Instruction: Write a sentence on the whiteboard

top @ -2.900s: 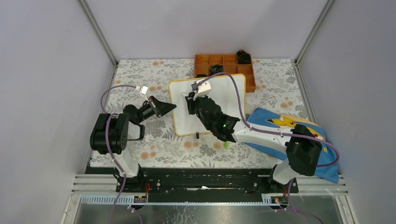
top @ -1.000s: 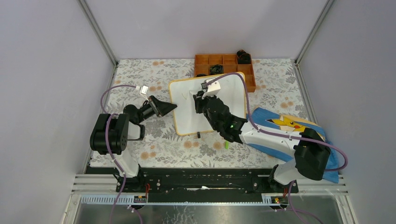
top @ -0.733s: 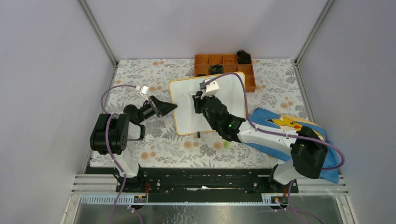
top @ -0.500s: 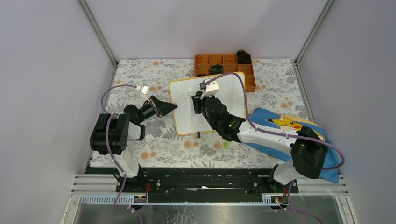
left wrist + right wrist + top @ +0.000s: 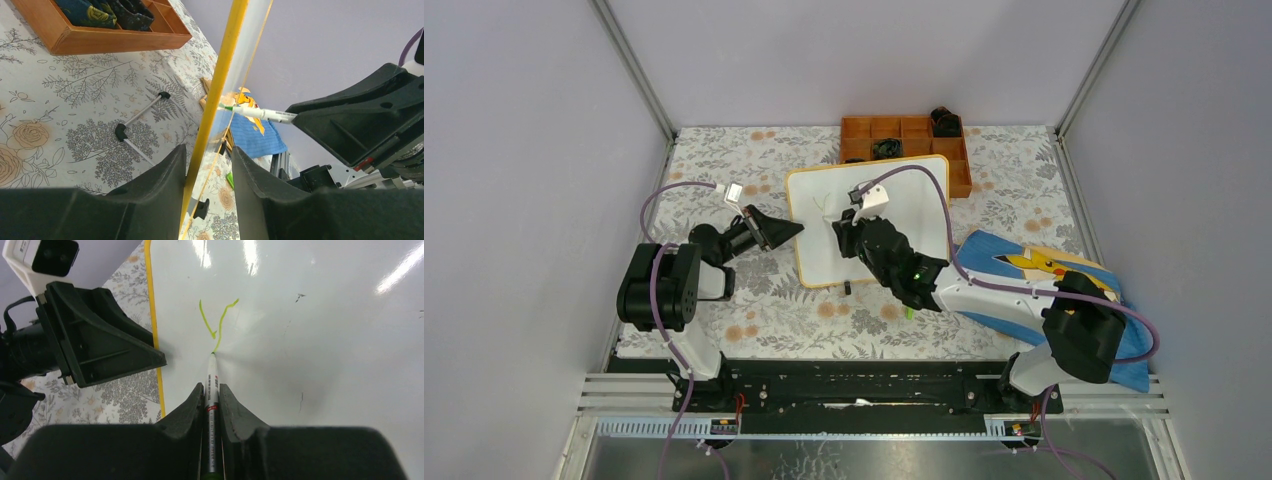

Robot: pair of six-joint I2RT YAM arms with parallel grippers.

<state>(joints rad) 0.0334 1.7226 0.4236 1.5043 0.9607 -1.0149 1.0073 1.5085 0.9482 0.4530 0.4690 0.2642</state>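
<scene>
Whiteboard (image 5: pixel 814 260): yellow-framed — sentence (image 5: pixel 220 325) just a green "Y".
Right gripper (image 5: pixel 212 390): pinching marker (image 5: pixel 212 382), tip touching.
Left gripper (image 5: pixel 207 152): jaws parted — straddling board's edge.

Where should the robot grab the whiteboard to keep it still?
Probably the left yellow edge of the whiteboard, coming from the left. It is thin and flat, so that rim slips between the fingers of the left pincer, clear of the marker in the right pincer.

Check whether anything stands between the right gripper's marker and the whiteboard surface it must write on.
Nothing visible does. The right gripper's marker tip touches the whiteboard at the foot of a green stroke. The left gripper straddles the board's left edge, beside the stroke.
</scene>
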